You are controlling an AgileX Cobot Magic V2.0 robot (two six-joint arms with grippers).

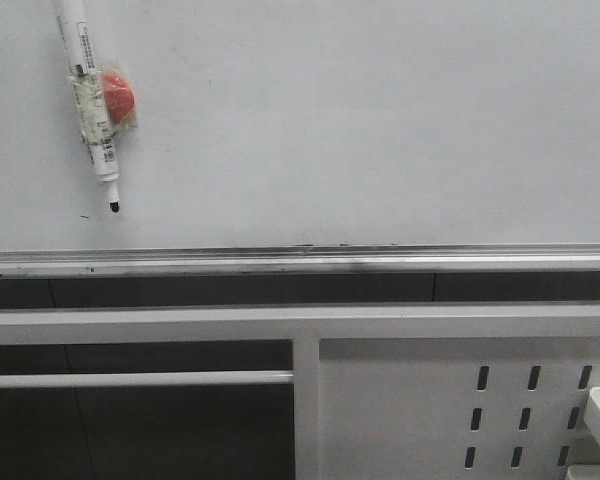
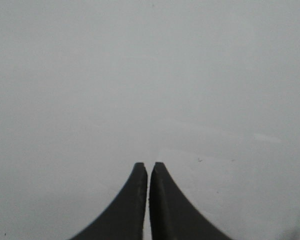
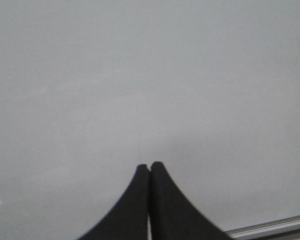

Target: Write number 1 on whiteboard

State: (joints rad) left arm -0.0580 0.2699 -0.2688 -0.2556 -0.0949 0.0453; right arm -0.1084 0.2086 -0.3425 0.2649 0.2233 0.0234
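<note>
Marker (image 1: 92, 100) on whiteboard (image 1: 380, 120), upper left

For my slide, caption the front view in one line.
White marker with taped red ball against the blank glossy grey-white whiteboard, uncapped tip down, no number 1 drawn.

Glossy grey-white whiteboard (image 1: 360, 120), unmarked, upright

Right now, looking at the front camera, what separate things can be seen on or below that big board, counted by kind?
Whiteboard: 1
Marker, uncapped, tip down: 1
Red ball taped to the marker: 1
Silver rail along the board's lower edge: 1
White perforated panel below: 1
Total: 5
No drawn stroke shows yet.
</note>
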